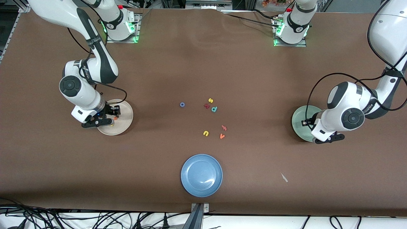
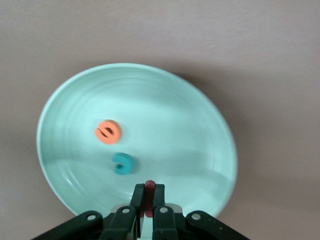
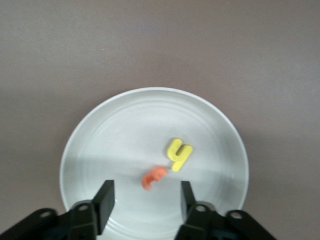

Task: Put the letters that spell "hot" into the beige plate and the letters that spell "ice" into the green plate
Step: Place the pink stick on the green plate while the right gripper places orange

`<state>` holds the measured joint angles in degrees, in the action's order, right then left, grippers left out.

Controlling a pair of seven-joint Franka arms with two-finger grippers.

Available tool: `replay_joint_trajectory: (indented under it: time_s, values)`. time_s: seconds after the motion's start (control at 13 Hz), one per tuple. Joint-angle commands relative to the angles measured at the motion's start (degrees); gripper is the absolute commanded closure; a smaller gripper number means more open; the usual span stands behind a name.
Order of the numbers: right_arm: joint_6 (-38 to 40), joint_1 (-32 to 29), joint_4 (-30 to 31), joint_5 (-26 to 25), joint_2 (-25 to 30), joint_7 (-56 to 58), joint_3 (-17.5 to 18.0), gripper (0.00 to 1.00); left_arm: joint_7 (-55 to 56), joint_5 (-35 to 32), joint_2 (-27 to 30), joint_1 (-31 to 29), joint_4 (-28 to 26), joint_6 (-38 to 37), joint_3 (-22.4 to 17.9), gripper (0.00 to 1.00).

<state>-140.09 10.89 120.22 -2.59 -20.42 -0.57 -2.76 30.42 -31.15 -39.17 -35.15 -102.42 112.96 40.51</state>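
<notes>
The beige plate [image 1: 126, 112] lies toward the right arm's end of the table. A yellow h [image 3: 179, 153] and an orange t [image 3: 153, 177] lie in the beige plate [image 3: 115, 135]. My right gripper [image 3: 145, 197] hangs open over it with nothing between its fingers, also seen from the front [image 1: 113, 112]. The green plate [image 1: 298, 117] lies toward the left arm's end. An orange e [image 2: 108, 132] and a teal c [image 2: 123, 163] rest in the green plate [image 2: 175, 120]. My left gripper [image 2: 149, 192] hovers over it, shut on the dark red i [image 2: 149, 185]. The blue o [image 1: 182, 104] lies on the table's middle.
Near the middle lie a yellow s [image 1: 210, 100], a dark red letter [image 1: 206, 106], a teal p [image 1: 214, 109], a yellow u [image 1: 206, 133], a reddish letter [image 1: 224, 127] and an orange v [image 1: 222, 136]. A blue plate [image 1: 201, 175] sits nearer the front camera.
</notes>
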Motion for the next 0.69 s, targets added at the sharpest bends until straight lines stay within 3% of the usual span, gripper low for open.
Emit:
replay_joint_trajectory:
  time_s: [0.0, 0.08, 0.15, 0.46, 0.62]
  values:
    - [-0.01, 0.01, 1.77, 2.33, 1.87, -1.96, 1.61, 0.22, -1.6, -2.43, -1.43, -0.62, 0.03, -0.29, 0.63, 0.75]
    - [-0.01, 0.01, 1.77, 2.33, 1.79, -5.9, 3.79, 0.21, -1.77, -2.43, -1.35, -0.71, 0.03, -0.29, 0.71, 0.27]
    - [-0.01, 0.53, 1.68, 2.33, 1.87, -10.2, 5.29, 0.21, -1.86, -2.43, -1.09, -0.62, 0.29, -0.38, 0.8, 0.03]
    - [-3.94, 10.97, 0.71, 2.33, -0.32, -29.27, 6.01, 0.17, -1.86, -1.64, 1.99, 0.78, 3.88, -3.26, 1.77, 0.01]
    - [-6.76, 15.89, 0.28, 2.07, -1.72, -40.07, 7.24, 0.14, -1.86, -1.63, 1.21, 4.1, 12.2, -12.63, 3.0, 0.01]
